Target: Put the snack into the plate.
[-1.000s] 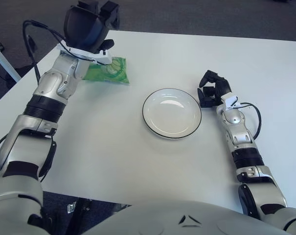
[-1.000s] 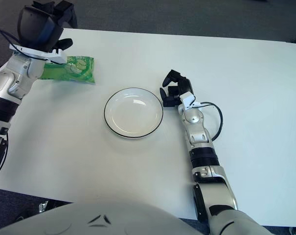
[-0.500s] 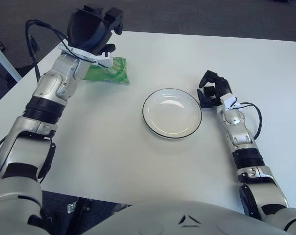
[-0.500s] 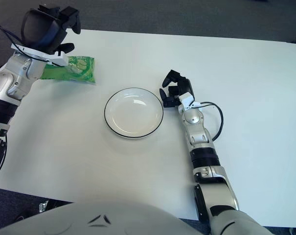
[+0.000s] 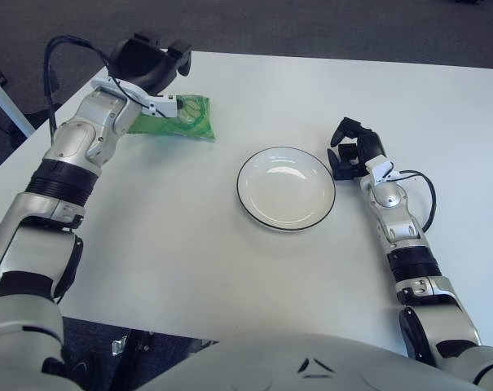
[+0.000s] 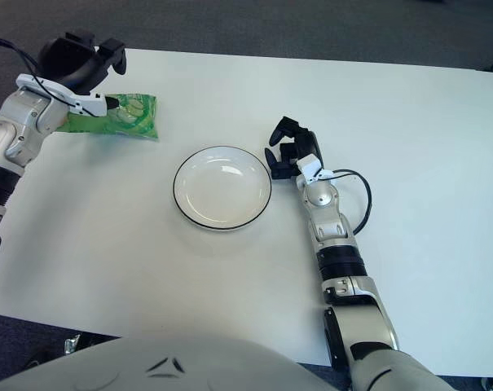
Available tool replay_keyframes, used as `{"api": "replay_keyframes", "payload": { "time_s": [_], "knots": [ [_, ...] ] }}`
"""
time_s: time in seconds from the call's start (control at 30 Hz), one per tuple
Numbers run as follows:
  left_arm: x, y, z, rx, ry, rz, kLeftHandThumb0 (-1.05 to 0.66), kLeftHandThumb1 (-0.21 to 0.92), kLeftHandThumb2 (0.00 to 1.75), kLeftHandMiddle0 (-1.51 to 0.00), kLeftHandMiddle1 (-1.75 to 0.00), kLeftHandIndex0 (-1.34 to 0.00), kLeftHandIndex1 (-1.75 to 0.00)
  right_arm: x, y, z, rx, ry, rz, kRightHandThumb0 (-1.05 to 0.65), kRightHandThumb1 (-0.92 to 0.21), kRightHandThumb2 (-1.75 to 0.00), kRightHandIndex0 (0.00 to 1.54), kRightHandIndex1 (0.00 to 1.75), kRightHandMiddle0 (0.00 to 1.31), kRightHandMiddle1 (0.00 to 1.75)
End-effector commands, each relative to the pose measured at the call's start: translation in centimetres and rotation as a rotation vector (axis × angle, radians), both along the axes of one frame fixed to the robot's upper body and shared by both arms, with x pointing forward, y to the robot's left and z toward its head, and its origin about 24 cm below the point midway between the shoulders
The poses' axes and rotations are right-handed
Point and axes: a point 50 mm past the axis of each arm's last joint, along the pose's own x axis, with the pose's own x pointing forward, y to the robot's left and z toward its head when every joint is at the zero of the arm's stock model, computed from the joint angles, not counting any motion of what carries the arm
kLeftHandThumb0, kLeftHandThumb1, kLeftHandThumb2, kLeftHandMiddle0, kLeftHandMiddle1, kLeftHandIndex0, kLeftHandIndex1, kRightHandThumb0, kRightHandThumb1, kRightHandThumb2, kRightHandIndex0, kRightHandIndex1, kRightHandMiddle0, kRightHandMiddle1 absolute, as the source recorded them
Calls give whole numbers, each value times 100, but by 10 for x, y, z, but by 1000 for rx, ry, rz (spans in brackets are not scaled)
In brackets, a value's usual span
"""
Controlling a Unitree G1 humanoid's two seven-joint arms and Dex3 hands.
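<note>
The left hand (image 5: 148, 67) hangs over the far left part of the white table (image 5: 230, 261), its dark fingers (image 5: 178, 57) spread and holding nothing, and the green snack packet (image 5: 183, 120) lies flat on the tabletop just below and to the near side of those fingers, its left end hidden under the wrist (whether the palm touches the wrapper cannot be told from either eye). From the fingertips of that hand, the white plate (image 5: 259, 203) with its thin dark rim sits well off to the right and nearer the robot, bare inside, with open tabletop between it and the packet. The right hand (image 5: 354, 148) shows just beside the plate's right edge, its fingers (image 6: 283, 127) curled inward around nothing, the nearest fingertip close to the rim but apart from it. A thin black cable (image 5: 426, 195) loops out from the right forearm, behind that hand.
</note>
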Motion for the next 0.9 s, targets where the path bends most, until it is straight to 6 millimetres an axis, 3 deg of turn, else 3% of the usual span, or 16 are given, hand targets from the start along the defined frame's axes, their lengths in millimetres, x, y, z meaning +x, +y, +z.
{"api": "replay_keyframes", "payload": {
  "time_s": [0.0,0.17,0.3,0.37,0.57,0.87],
  "knots": [
    [4,2,8,30,11,10,-85,84,52,-2,-79,-1,-103,-13,-10,-35,-37,165,-30,-52,-22,-143,133,175,69,175],
    [8,7,3,52,54,26,-92,91,48,0,-54,0,-86,-13,-10,-35,-41,163,-33,-52,-22,-143,133,175,69,175],
    [11,13,-3,94,106,43,-99,92,58,0,-19,0,-55,-13,-10,-35,-44,165,-38,-52,-22,-143,133,175,69,175],
    [12,17,-5,102,133,49,-102,92,59,0,-10,0,-39,-13,-10,-35,-44,165,-39,-52,-22,-143,133,175,69,175],
    [19,23,-13,90,226,92,-104,92,51,0,-1,0,-7,-13,-10,-35,-46,164,-34,-52,-22,-143,133,175,69,175],
    [31,29,-27,96,333,187,-105,92,26,0,0,0,0,-13,-10,-36,-58,166,-34,-52,-22,-143,133,175,70,175]
  ]
}}
